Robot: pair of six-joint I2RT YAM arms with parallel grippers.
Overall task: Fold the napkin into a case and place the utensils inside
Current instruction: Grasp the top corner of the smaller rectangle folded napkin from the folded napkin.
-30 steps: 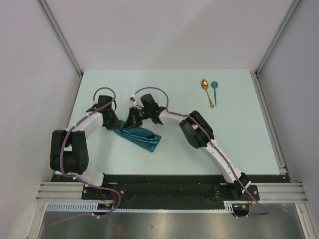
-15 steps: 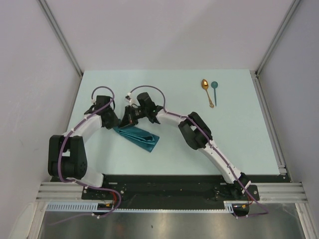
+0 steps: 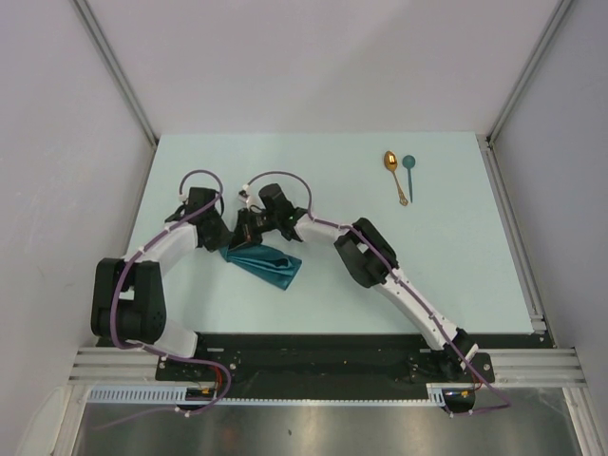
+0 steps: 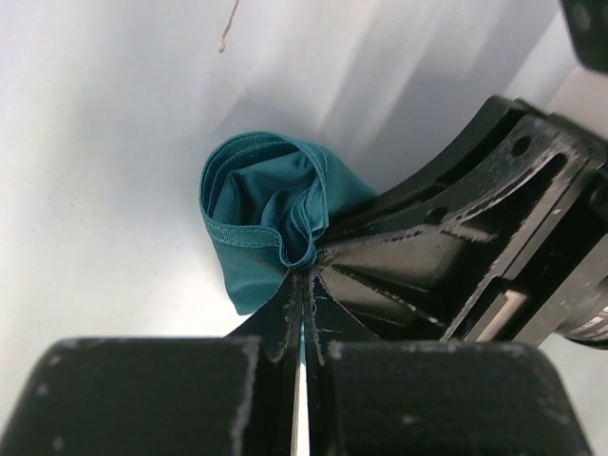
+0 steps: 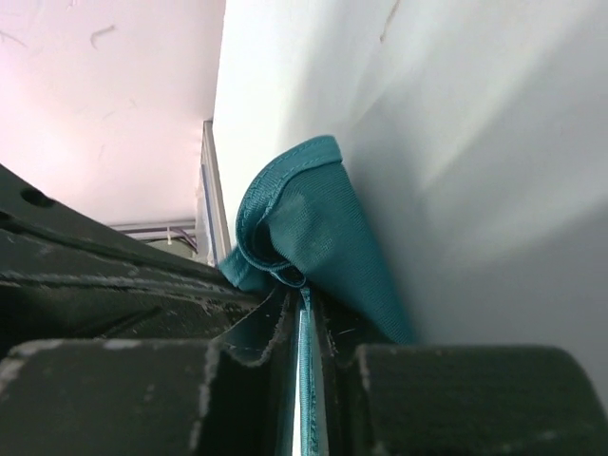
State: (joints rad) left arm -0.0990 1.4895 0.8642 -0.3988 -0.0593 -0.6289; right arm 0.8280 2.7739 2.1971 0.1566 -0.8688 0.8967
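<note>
Left wrist: left gripper (image 4: 302, 277) pinching bunched napkin (image 4: 252, 214) edge; right gripper (image 5: 302, 296) clamping same napkin alongside. Uneven pulling likely slipping layers, skewing fold.

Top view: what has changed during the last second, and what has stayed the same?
The right gripper moved slightly left, closer to the left gripper, and the free end of the napkin shifted left with it. Both grippers stay shut on the napkin. The gold spoon and the teal spoon did not move.
</note>
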